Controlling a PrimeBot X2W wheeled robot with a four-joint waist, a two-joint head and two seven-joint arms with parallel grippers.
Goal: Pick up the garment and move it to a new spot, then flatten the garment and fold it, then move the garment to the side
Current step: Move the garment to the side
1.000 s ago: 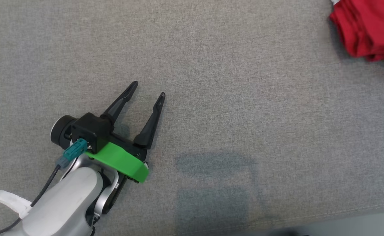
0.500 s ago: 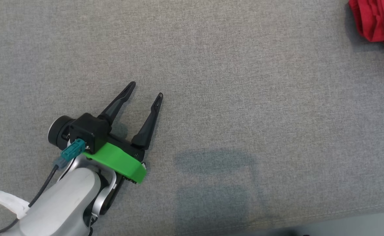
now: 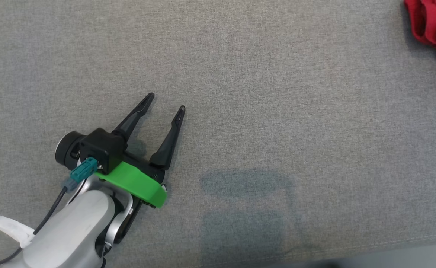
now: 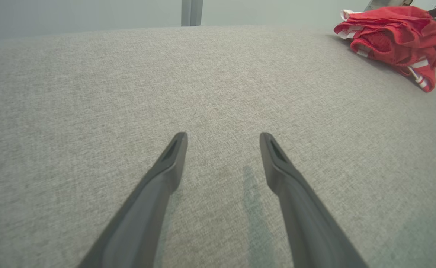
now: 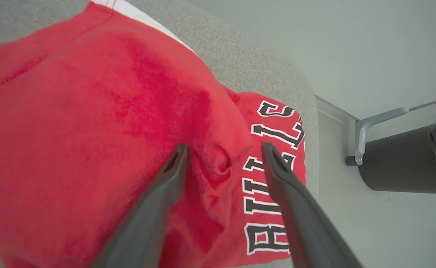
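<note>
The garment [image 3: 432,22] is a red jersey with white trim, bunched at the top right corner of the head view and partly cut off by the frame. In the left wrist view the garment [image 4: 393,37] lies crumpled at the far right. My left gripper [image 3: 167,101] rests open over bare grey cloth at the lower left, far from it, and its fingers [image 4: 222,137] hold nothing. My right gripper [image 5: 224,147] stands open just above the garment [image 5: 91,130], with a raised pucker of red cloth between the spread fingers, beside black-and-white lettering.
The grey fabric surface [image 3: 240,74] spans the head view, its front edge [image 3: 389,243] running along the bottom right. In the right wrist view the surface's rounded corner [image 5: 300,85] ends close to the garment, with a metal bracket [image 5: 370,126] and a dark cylinder [image 5: 407,160] beyond.
In the head view the garment has slid to the right, so less of it shows at the corner. My left gripper has stayed almost still and open.
</note>
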